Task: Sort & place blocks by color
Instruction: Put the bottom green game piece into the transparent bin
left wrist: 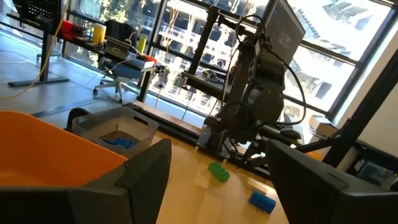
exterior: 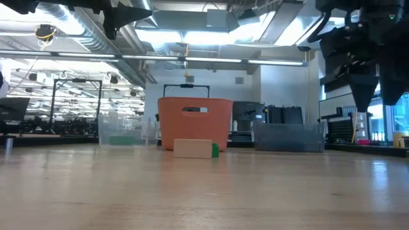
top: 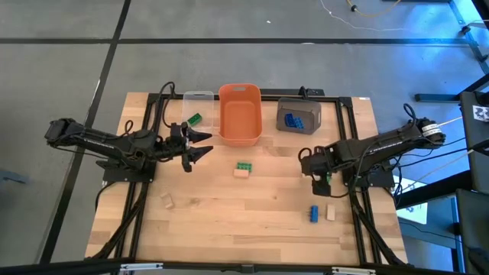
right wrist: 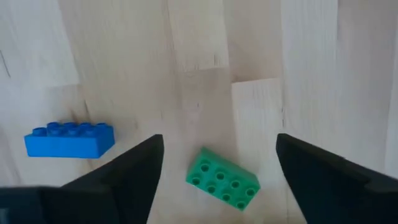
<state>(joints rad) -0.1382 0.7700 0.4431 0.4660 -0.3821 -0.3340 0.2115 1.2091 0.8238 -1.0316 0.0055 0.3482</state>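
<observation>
Taking the orange bin (top: 240,114) as landmark: just left of it, the left gripper (top: 200,145) hangs with jaws wide apart, holding nothing. To the bin's right and nearer the table's front edge, the right gripper (right wrist: 217,171) points down, jaws spread and empty, a green block (right wrist: 222,178) lying loose between them. Light, rigid and smooth-sided, it is probably best pinched across its long flat sides

The wooden table (top: 229,221) carries three bins; around the orange bin (top: 240,114) sit a clear bin (top: 199,99), a grey bin (top: 298,116), and scattered blocks (top: 243,169).
</observation>
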